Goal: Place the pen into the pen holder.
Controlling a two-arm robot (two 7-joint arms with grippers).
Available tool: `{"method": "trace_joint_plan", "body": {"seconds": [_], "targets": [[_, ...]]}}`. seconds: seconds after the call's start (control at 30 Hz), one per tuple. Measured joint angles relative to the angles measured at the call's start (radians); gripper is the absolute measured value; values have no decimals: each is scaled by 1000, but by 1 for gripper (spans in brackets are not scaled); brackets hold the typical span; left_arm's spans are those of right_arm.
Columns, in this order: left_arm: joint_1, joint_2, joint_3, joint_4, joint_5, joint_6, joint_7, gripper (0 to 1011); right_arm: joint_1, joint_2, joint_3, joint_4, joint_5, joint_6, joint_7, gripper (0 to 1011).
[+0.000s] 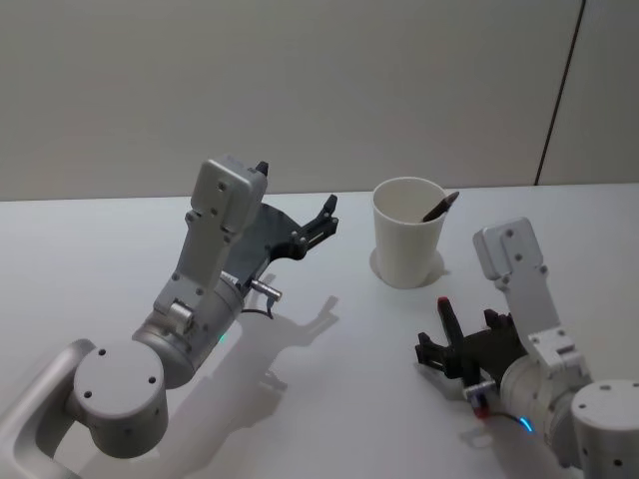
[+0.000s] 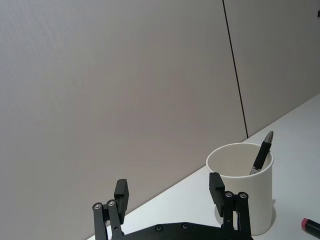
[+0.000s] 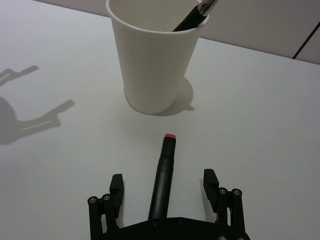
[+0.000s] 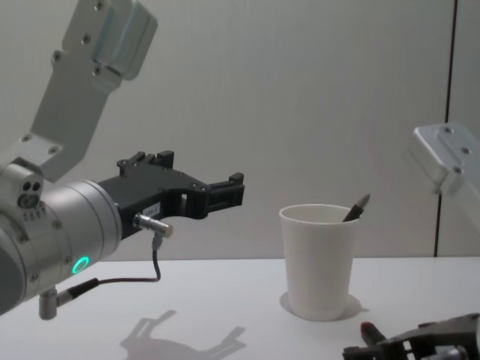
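Observation:
The pen holder (image 1: pixel 407 239), a white paper cup, stands upright at the back centre of the table, also seen as the cup (image 3: pixel 152 60) (image 4: pixel 319 259) (image 2: pixel 245 195). One dark pen (image 1: pixel 439 207) (image 4: pixel 355 208) (image 2: pixel 262 155) leans inside it, its tip above the rim. A second black pen (image 3: pixel 164 175) with a red end lies flat on the table in front of the cup. My right gripper (image 3: pixel 164 181) (image 1: pixel 439 334) is low over it, open, with a finger on either side of the barrel. My left gripper (image 1: pixel 324 220) (image 4: pixel 225 191) (image 2: pixel 169 192) hangs open and empty in the air, left of the cup.
The white table (image 1: pixel 329 399) carries the shadows of the left arm. A plain wall (image 1: pixel 300 90) with a dark vertical seam runs behind the table's far edge, close behind the cup.

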State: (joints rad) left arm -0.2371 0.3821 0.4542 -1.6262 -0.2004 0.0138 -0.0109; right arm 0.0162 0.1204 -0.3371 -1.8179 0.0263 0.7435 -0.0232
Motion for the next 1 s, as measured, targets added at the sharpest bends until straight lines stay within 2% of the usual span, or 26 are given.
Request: {"method": "trace_joint_plan", "body": {"seconds": [0.43, 1.0], "targets": [[0, 0, 0, 0, 0, 0, 0, 1001, 0, -20, 5, 18, -5, 1, -8, 1002], [0, 0, 0, 0, 0, 0, 0, 1001, -9, -40, 23, 21, 22, 10, -25, 1002]]}}
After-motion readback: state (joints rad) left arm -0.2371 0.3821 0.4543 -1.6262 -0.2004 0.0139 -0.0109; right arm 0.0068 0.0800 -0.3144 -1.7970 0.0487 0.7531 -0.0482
